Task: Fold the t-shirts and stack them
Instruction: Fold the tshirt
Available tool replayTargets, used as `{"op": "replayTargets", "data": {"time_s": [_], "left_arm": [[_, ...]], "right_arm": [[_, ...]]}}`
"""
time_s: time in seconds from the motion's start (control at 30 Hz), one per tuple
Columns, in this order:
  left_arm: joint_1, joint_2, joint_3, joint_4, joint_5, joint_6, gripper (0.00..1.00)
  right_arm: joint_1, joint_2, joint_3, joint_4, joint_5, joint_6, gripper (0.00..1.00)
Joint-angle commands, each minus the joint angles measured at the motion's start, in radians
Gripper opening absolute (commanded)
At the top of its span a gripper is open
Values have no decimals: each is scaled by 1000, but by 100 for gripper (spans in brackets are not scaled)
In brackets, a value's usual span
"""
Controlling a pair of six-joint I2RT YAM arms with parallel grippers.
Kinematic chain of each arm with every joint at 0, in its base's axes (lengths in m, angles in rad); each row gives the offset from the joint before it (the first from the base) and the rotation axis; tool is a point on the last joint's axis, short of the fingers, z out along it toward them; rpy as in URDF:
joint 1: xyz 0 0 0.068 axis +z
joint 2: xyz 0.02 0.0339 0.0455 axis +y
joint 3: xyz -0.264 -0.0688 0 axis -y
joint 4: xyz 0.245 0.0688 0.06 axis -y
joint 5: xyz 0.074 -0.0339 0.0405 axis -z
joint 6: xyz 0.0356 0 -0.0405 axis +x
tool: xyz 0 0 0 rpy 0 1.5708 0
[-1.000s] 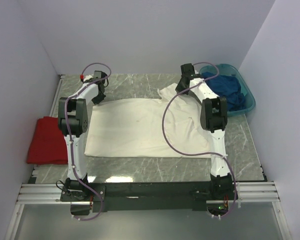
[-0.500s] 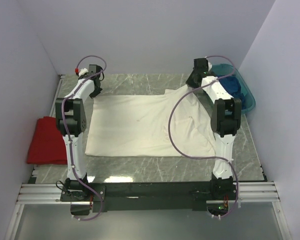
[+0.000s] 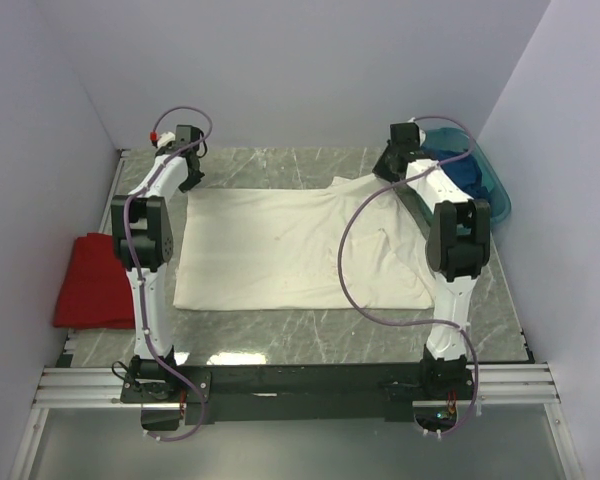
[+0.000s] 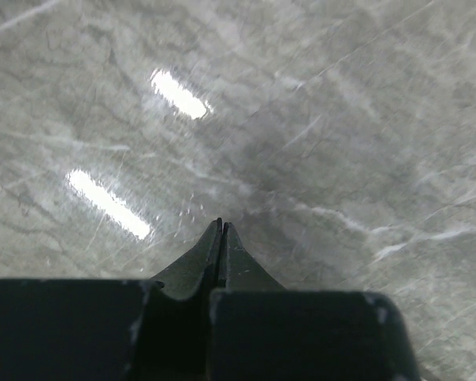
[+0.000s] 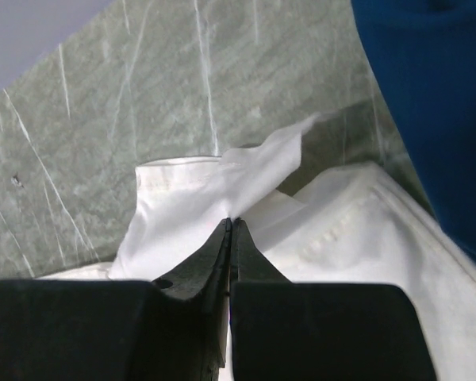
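The cream-white t-shirt (image 3: 300, 250) lies spread flat across the middle of the marble table. My right gripper (image 3: 392, 168) is shut on a fold of it at the far right corner; in the right wrist view the jaws (image 5: 232, 221) pinch the white cloth (image 5: 182, 214). My left gripper (image 3: 188, 172) is shut on the shirt's far left corner; the left wrist view (image 4: 221, 224) shows only bare marble and no cloth. The red t-shirt (image 3: 92, 280) lies folded at the left edge. The dark blue t-shirt (image 3: 462, 178) sits bunched in the basin and also shows in the right wrist view (image 5: 428, 79).
The teal oval basin (image 3: 496, 205) stands at the far right corner, close to my right gripper. White walls enclose the table at the back and on both sides. Purple cables loop from both arms, the right one over the shirt.
My right gripper moved right and farther back, pulling the shirt's corner with it. My left gripper moved farther back. The white shirt now lies flatter and more stretched out.
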Motion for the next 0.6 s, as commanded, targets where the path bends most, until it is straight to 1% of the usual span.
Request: {"op": "replayTargets", "data": {"time_s": [0.0, 0.13, 0.3, 0.57], "left_arm": [[19, -6, 69, 20, 16, 46, 0], [21, -23, 64, 31, 43, 54, 0], [21, -79, -29, 54, 68, 34, 0], [21, -179, -146, 46, 86, -29, 0]], "right_arm": [[-11, -124, -47, 76, 15, -12, 0], [-13, -174, -124, 111, 17, -13, 0], [-11, -229, -170, 114, 12, -12, 0], [-13, -353, -298, 87, 32, -9, 0]]}}
